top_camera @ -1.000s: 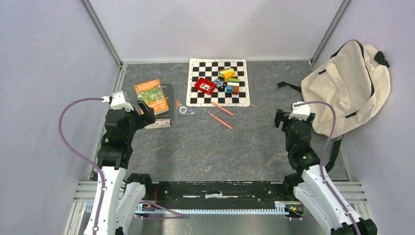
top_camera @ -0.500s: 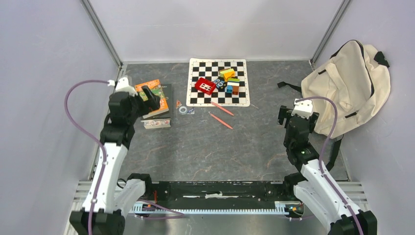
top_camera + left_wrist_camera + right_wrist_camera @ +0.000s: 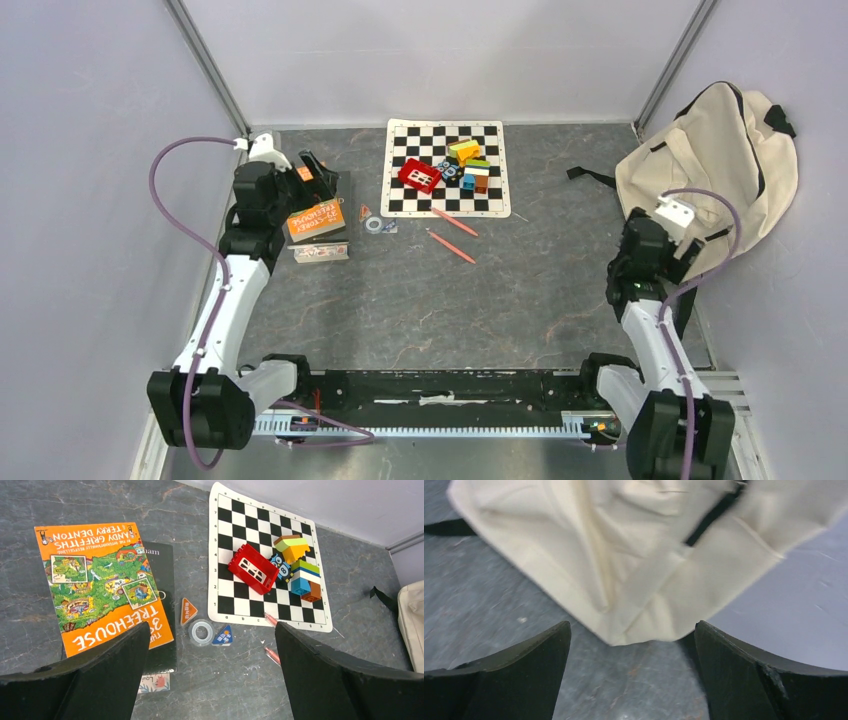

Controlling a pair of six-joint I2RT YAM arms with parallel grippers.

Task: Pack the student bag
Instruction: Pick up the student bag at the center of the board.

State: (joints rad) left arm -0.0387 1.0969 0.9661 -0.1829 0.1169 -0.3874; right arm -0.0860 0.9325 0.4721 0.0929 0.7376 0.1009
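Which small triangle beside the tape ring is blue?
The blue triangle lies right of the tape ring; the orange triangle lies upper left of it, beside the black book.

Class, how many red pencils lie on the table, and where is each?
2. One red pencil lies with its end at the chessboard mat's near edge. The other lies beside it, off the mat, on the table. None seems hidden.

I work on a dark grey, marbled tabletop [image 3: 420, 300]. Pale lilac walls [image 3: 440, 50] close me in at nine, twelve and three o'clock, with metal corner posts [image 3: 205, 65] at eleven and one. The light is even and soft.
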